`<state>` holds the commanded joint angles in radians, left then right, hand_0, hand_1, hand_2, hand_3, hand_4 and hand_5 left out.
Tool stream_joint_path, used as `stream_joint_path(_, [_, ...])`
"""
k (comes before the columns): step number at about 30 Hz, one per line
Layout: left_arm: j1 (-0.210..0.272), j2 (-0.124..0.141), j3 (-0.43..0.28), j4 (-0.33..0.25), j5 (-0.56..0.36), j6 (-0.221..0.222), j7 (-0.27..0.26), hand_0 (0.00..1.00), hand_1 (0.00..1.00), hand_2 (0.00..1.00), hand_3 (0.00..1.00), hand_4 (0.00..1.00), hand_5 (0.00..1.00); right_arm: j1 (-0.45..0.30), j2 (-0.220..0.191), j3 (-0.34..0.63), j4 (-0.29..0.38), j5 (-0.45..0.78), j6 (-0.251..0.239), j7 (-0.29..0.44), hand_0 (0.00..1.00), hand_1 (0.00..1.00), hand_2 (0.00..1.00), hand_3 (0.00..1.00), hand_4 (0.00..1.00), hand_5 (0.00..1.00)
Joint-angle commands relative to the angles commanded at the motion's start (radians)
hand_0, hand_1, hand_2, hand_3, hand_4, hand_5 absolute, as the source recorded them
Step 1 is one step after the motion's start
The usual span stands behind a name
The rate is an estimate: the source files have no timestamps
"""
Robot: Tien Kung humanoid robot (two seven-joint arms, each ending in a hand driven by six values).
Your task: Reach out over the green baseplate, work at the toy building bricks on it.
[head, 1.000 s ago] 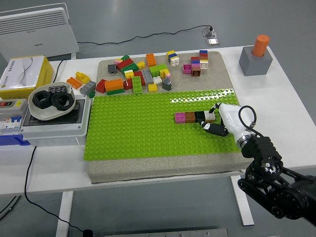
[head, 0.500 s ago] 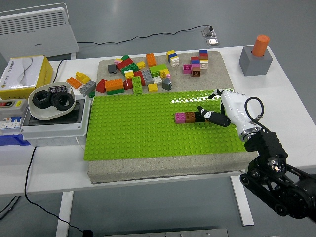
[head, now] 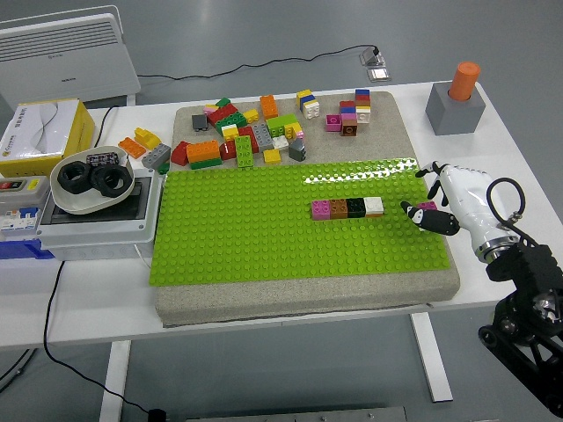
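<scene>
4 bricks sit joined in a short row [head: 347, 208] near the middle-right of the green baseplate [head: 237, 237]: pink, brown, black, then white. The right hand [head: 449, 204] hovers at the baseplate's right edge, apart from the row, its dark fingers [head: 428, 217] loosely spread and gripping nothing. A pile of loose bricks [head: 242, 134] lies on the grey mat beyond the plate. An orange cylinder stands in a grey block [head: 456, 103] at the far right.
</scene>
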<state>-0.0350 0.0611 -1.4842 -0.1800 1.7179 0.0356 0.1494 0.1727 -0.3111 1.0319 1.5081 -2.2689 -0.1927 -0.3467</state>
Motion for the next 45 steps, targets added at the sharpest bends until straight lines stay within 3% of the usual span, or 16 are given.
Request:
stream_joint_path(1, [0.000, 0.000, 0.000, 0.000, 0.000, 0.000, 0.000, 0.736, 0.618, 0.572, 0.701, 0.794, 0.787, -0.002, 0.001, 0.003, 0.007, 0.000, 0.017, -0.006, 0.326, 0.319, 0.396, 0.880, 0.714, 0.146])
stream_joint_path(2, [0.000, 0.000, 0.000, 0.000, 0.000, 0.000, 0.000, 0.735, 0.619, 0.572, 0.701, 0.793, 0.788, -0.003, 0.005, 0.004, 0.015, 0.000, 0.031, -0.011, 0.073, 0.104, 0.260, 0.978, 0.746, 0.105])
stream_joint_path(7, [0.000, -0.001, 0.001, 0.000, -0.005, 0.001, 0.000, 0.735, 0.619, 0.572, 0.701, 0.793, 0.788, 0.001, 0.025, -0.002, 0.018, 0.000, -0.025, 0.000, 0.073, 0.104, 0.260, 0.978, 0.746, 0.105])
stream_joint_path(8, [0.001, -0.002, 0.001, 0.000, -0.009, 0.003, -0.001, 0.736, 0.619, 0.572, 0.702, 0.793, 0.789, 0.005, 0.028, -0.006, 0.014, 0.000, -0.038, 0.003, 0.034, 0.071, 0.210, 0.923, 0.775, 0.125])
stream_joint_path(10, [0.002, -0.005, 0.000, 0.000, -0.019, 0.006, -0.003, 0.736, 0.619, 0.572, 0.702, 0.793, 0.789, 0.015, 0.028, -0.021, 0.006, 0.000, -0.054, 0.009, 0.034, 0.071, 0.210, 0.923, 0.775, 0.125])
stream_joint_path(21, [0.002, -0.016, 0.004, 0.000, -0.018, 0.007, -0.011, 0.735, 0.619, 0.587, 0.702, 0.779, 0.804, 0.100, 0.031, -0.152, -0.033, 0.000, -0.110, 0.065, 0.055, 0.092, 0.239, 0.856, 0.781, 0.158])
stream_joint_path(31, [0.004, -0.019, 0.044, 0.000, -0.054, 0.010, -0.027, 0.736, 0.619, 0.589, 0.704, 0.774, 0.807, 0.120, 0.035, -0.141, -0.032, 0.000, -0.188, 0.104, 0.075, 0.114, 0.279, 0.836, 0.761, 0.158])
stream_joint_path(36, [0.004, -0.014, 0.039, 0.000, -0.043, 0.010, -0.026, 0.736, 0.620, 0.597, 0.705, 0.775, 0.808, 0.086, 0.042, -0.089, -0.037, 0.000, -0.205, 0.120, 0.077, 0.119, 0.299, 0.824, 0.734, 0.161])
stream_joint_path(39, [0.004, -0.010, 0.039, 0.000, -0.039, 0.010, -0.026, 0.735, 0.620, 0.595, 0.705, 0.776, 0.806, 0.055, 0.038, -0.066, -0.041, 0.007, -0.200, 0.132, 0.078, 0.114, 0.294, 0.795, 0.717, 0.156])
stream_joint_path(43, [0.003, -0.004, 0.040, 0.000, -0.038, 0.010, -0.025, 0.735, 0.620, 0.595, 0.705, 0.776, 0.806, 0.026, 0.012, -0.035, -0.019, 0.004, -0.124, 0.163, 0.078, 0.114, 0.294, 0.795, 0.717, 0.156])
stream_joint_path(44, [0.002, -0.003, 0.041, 0.000, -0.037, 0.009, -0.024, 0.735, 0.620, 0.598, 0.706, 0.761, 0.791, 0.024, 0.003, -0.031, -0.010, 0.000, -0.103, 0.164, 0.073, 0.081, 0.231, 0.734, 0.702, 0.127])
stream_joint_path(45, [0.002, -0.002, 0.041, 0.000, -0.037, 0.009, -0.023, 0.735, 0.620, 0.598, 0.706, 0.761, 0.791, 0.024, -0.009, -0.025, 0.002, 0.000, -0.077, 0.160, 0.073, 0.081, 0.231, 0.734, 0.702, 0.127])
